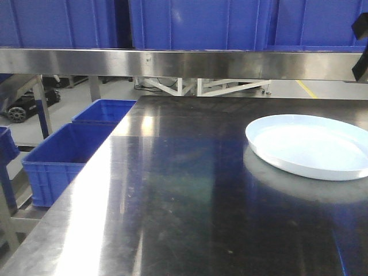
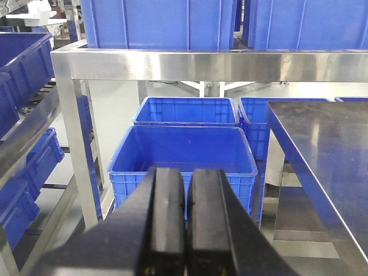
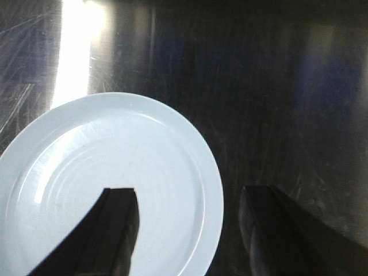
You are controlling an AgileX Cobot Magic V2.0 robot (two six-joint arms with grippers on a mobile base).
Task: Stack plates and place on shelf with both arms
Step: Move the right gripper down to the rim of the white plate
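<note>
One pale bluish-white plate [image 1: 313, 146] lies flat on the dark steel tabletop [image 1: 190, 190] at the right. In the right wrist view the plate [image 3: 86, 172] fills the lower left. My right gripper [image 3: 188, 190] hangs open above its right rim, with one finger over the plate's inside and the other over bare tabletop. Nothing is held. My left gripper [image 2: 188, 190] is shut and empty, its pads pressed together, off the table's left side and pointing toward the shelf [image 2: 201, 64]. The shelf's brushed rail [image 1: 172, 62] runs across the back, above the table.
Large blue crates [image 1: 195, 23] stand on the shelf. More blue crates [image 2: 184, 152] sit low beside the table's left edge [image 1: 86, 172], near a steel rack post [image 2: 75, 144]. A dark part [image 1: 361, 43] shows at the right edge of the front view.
</note>
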